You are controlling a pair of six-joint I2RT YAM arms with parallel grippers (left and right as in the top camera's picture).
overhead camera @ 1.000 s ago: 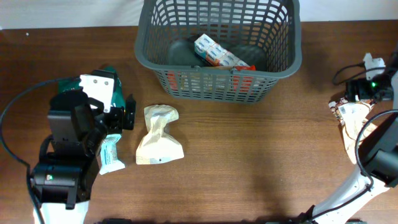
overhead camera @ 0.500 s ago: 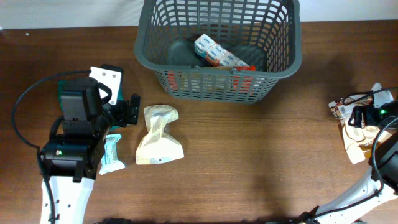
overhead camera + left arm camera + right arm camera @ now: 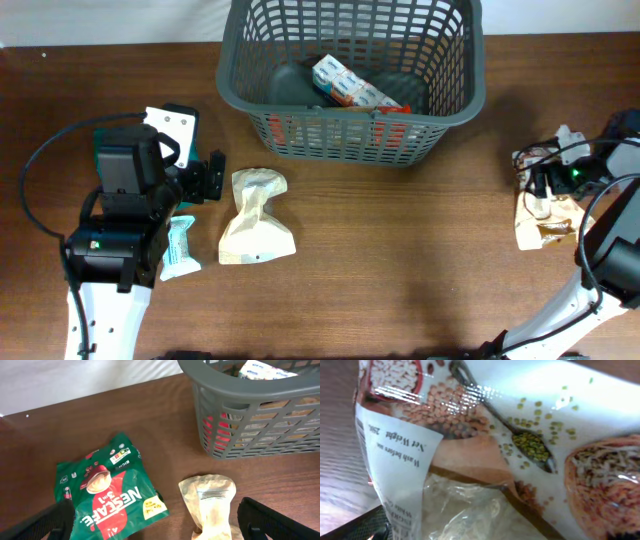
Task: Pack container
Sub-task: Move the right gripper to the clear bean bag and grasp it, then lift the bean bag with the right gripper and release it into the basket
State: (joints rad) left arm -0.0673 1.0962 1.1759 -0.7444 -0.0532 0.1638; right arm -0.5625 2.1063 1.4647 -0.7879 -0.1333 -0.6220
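Overhead, the container [image 3: 340, 135] sat far-centre, its long axis running left to right, up and left of the right gripper [image 3: 545, 185]. That gripper was still open around the lentil packet [image 3: 545, 225] near the right edge. The left gripper [image 3: 205, 180] hung wide apart, empty.

My left tool [image 3: 207, 180] points right from a folded arm, its fingers [image 3: 270, 520] spread wide apart. My right tool [image 3: 535, 186] points left at its arm's end; I cannot make out its grip.
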